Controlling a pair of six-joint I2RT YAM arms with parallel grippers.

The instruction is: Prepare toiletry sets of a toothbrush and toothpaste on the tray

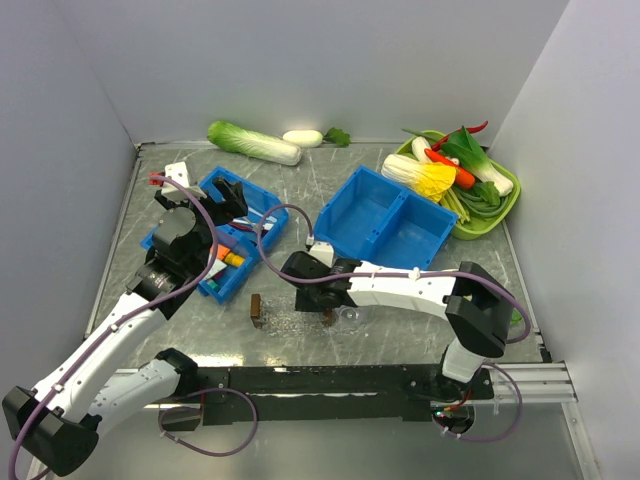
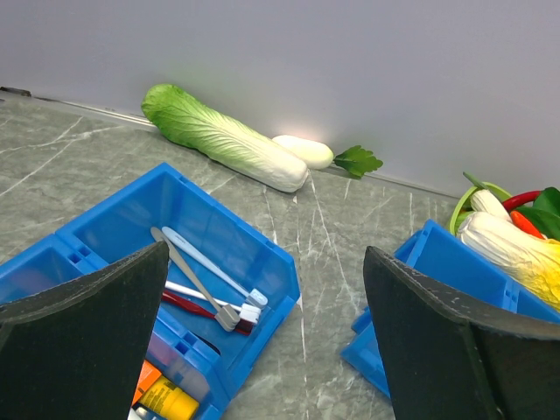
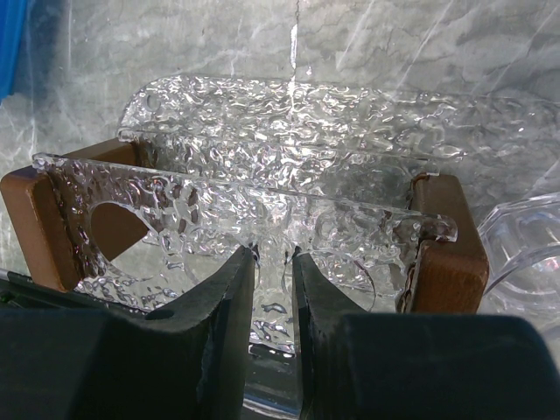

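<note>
Black right gripper (image 3: 273, 262) pinched on near rim of clear, bumpy rectangular tray (image 3: 289, 140), at table's 6 o'clock edge; grey marbled tabletop (image 3: 394, 44) beyond far rim. Left gripper (image 2: 265, 262) spread wide, empty, above blue plastic bin (image 2: 131, 206) at 9 o'clock; pale slim toothbrush (image 2: 210, 262) inside.

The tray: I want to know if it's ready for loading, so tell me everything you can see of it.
The tray is shallow, clear and glassy with a bumpy, rippled texture, capped at each end by brown end blocks. Its near wall has a rounded cut-out by the left block. No toothbrush or tube shows in it. It rests on the grey marbled table. The right gripper is closed on its near wall, one finger on each side.
</note>
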